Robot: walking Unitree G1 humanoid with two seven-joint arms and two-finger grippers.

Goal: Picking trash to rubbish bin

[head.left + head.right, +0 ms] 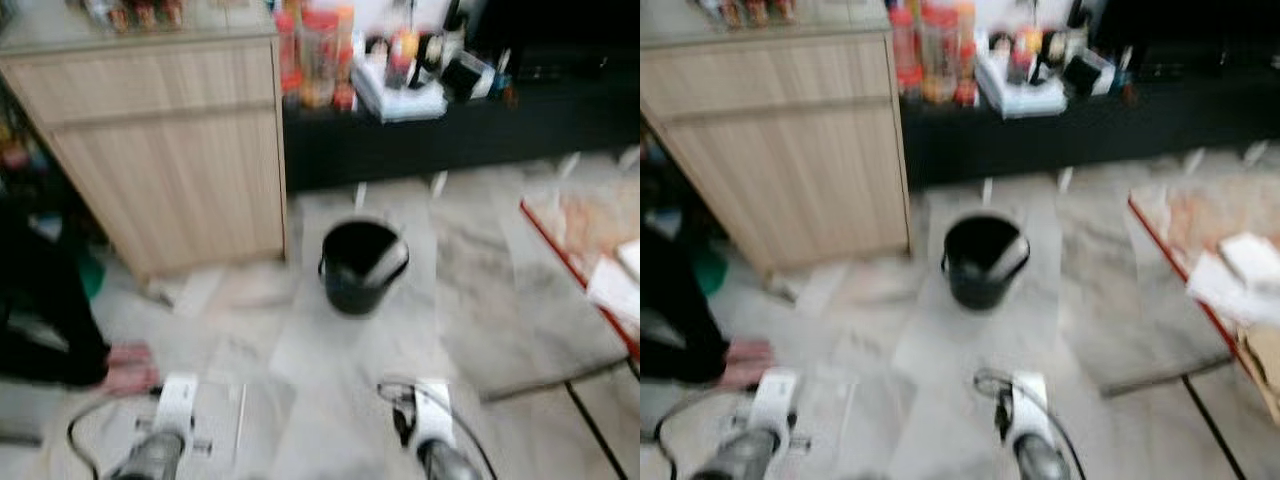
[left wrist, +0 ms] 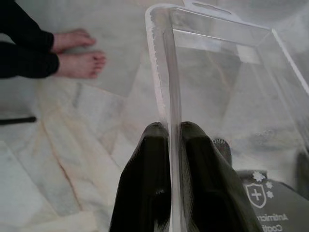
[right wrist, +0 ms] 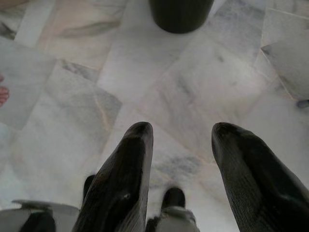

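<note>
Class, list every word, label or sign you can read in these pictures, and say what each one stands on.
"Antimicr..." and below it "Coat...", both cut off, beside a shield sign with a cross: on the dark label of the clear plastic pack held by the left gripper.
Small print by the fingers: too blurred to read.
Labels on the shelf bottles: too blurred to read.

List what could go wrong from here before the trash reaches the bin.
The left gripper pinches only the thin edge of the clear plastic package, so it may slip or swing loose. A person's bare feet rest on the floor near that arm. The black bin is small and stands well ahead, so a drop could miss.
</note>
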